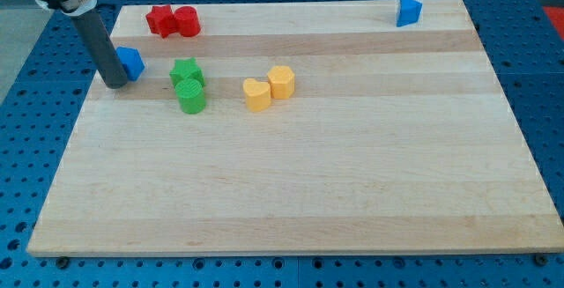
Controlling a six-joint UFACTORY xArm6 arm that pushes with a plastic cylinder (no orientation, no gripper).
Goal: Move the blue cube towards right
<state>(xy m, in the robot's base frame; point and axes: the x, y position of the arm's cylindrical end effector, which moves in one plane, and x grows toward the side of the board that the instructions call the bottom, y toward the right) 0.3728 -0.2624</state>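
The blue cube (131, 62) sits near the board's left edge, toward the view's top. My tip (115, 84) rests on the board just left of and slightly below the cube, touching or nearly touching its left side. The rod (99, 46) rises up and to the left from there and hides part of the cube's left face.
A green star block (186, 71) and a green cylinder (190, 97) lie right of the cube. A yellow heart (256, 95) and a yellow hexagon (281, 82) sit near the middle. Two red blocks (173, 20) are at top left. A blue triangular block (408, 11) is at top right. The wooden board (300, 182) lies on a blue perforated table.
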